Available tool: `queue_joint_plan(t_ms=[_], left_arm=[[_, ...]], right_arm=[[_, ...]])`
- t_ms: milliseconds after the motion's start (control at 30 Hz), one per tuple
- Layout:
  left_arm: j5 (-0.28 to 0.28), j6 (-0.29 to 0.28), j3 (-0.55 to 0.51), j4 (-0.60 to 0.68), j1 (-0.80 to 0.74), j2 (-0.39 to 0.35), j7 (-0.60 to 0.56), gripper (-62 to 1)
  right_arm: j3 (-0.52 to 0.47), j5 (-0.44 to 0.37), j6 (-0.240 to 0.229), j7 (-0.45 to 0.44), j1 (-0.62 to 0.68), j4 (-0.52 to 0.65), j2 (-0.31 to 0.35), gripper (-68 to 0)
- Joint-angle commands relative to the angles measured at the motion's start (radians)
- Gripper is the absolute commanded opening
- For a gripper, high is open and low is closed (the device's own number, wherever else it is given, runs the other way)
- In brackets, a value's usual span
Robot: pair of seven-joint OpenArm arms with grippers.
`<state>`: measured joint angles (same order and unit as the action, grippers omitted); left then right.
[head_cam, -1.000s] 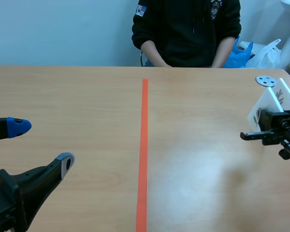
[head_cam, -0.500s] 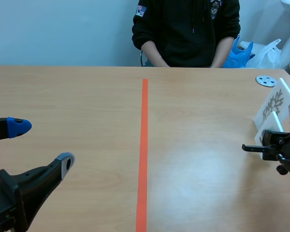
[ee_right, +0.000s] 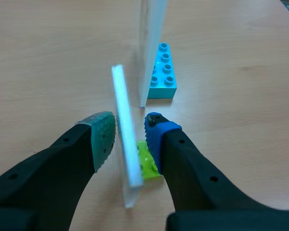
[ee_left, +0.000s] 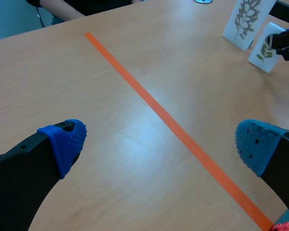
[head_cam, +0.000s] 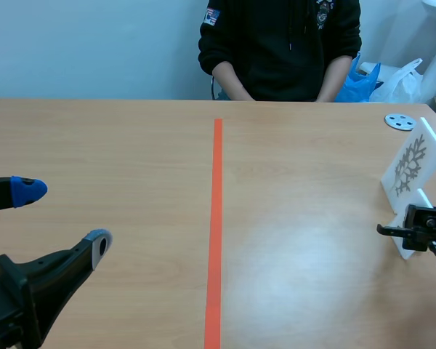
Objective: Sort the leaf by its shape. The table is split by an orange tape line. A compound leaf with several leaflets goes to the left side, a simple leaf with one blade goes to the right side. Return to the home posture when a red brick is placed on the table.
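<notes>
**A:** How do the right jaws stand?

**B:** Slightly spread, astride the small clear plastic panel with a printed leaf [ee_right: 123, 125]. The grey-green pad [ee_right: 104, 137] is close to one face and the blue pad [ee_right: 153, 129] stands off the other, so I read no pinch. The panel stands on its lime-green toy brick base [ee_right: 147, 163], on the wooden bench [head_cam: 131, 145] at the near right edge.

**A:** Which leaf is it?

**B:** It's too small to tell. It looks olive, perhaps one blade.

**A:** And beyond it?

**B:** Just farther off stands a taller clear panel printed with a branching, many-part leaf [head_cam: 410, 163], on a light-blue toy brick [ee_right: 163, 72]. Both panels are well right of the orange tape line [head_cam: 216, 218].

**A:** The left jaws?

**B:** They are spread wide and hold nothing, low at the near left.

**A:** So how far along is it?

**B:** If the small leaf is simple, it is on its proper side, and only drawing back is left for it. The tall one looks compound to me, so it would have to cross to the left, and neither panel is there. No red brick shows in the scene view, so I'd say going home isn't called for.
</notes>
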<state>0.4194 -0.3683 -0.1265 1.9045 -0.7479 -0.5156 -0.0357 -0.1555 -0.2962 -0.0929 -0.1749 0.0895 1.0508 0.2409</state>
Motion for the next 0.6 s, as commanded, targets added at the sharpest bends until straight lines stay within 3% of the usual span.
queue_joint_plan(t_ms=[0,200,333,567], left_arm=[[0.006,-0.001,0.004,0.023,0.003,0.003,-0.02,1.4],[0.006,-0.001,0.004,0.023,0.003,0.003,-0.02,1.4],[0.006,-0.001,0.004,0.023,0.003,0.003,-0.02,1.4],[0.007,-0.002,0.005,0.023,0.024,0.003,-0.02,1.4]], right_arm=[[-0.003,-0.003,-0.001,-0.015,-0.014,0.023,0.016,-45.2],[-0.01,-0.003,-0.008,-0.038,-0.014,0.048,0.017,-25.4],[-0.033,-0.004,-0.023,-0.033,0.006,0.126,0.017,-20.8],[-0.084,-0.053,-0.145,0.005,0.101,0.369,0.019,-9.7]])
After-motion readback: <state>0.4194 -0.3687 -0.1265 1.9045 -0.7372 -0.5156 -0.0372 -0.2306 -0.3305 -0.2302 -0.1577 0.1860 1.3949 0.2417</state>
